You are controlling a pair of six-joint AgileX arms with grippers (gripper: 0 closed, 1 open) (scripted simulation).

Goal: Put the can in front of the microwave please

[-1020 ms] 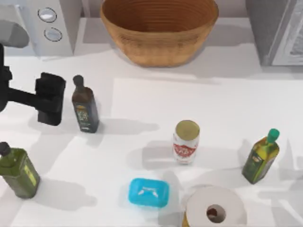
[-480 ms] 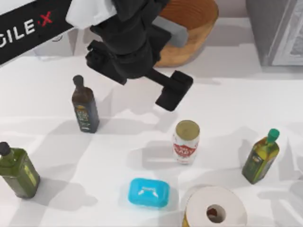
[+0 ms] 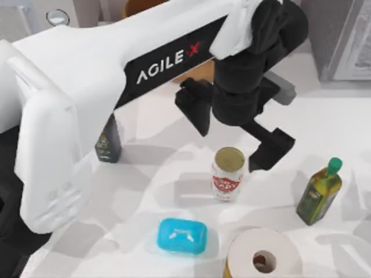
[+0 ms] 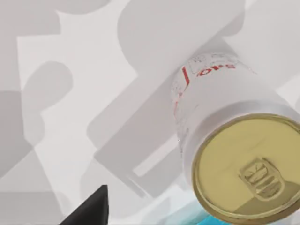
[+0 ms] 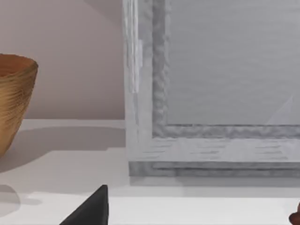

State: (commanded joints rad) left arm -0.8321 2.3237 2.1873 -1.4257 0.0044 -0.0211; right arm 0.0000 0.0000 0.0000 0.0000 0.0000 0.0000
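The can (image 3: pixel 228 174), white with a red label and a dull gold top, stands upright at mid-table. My left arm reaches across from the left, and my left gripper (image 3: pixel 231 130) hovers open just behind and above the can, one finger (image 3: pixel 193 108) to its left and the other to its right. Neither finger touches it. The left wrist view looks down on the can (image 4: pixel 234 154) from close by. The microwave (image 3: pixel 57 17) sits at the back left, partly hidden by the arm. My right gripper (image 5: pixel 192 220) is parked, open, facing a darker grey appliance (image 5: pixel 211 93).
A dark oil bottle (image 3: pixel 107 143) peeks out under the left arm. A green bottle (image 3: pixel 319 194) stands right of the can. A blue box (image 3: pixel 182 236) and a paper roll (image 3: pixel 264 255) lie in front of it. The darker appliance (image 3: pixel 342 35) fills the back right corner.
My left arm has swung from the table's left side across to the right and now hangs over the can. The can and the bottles have stayed put.
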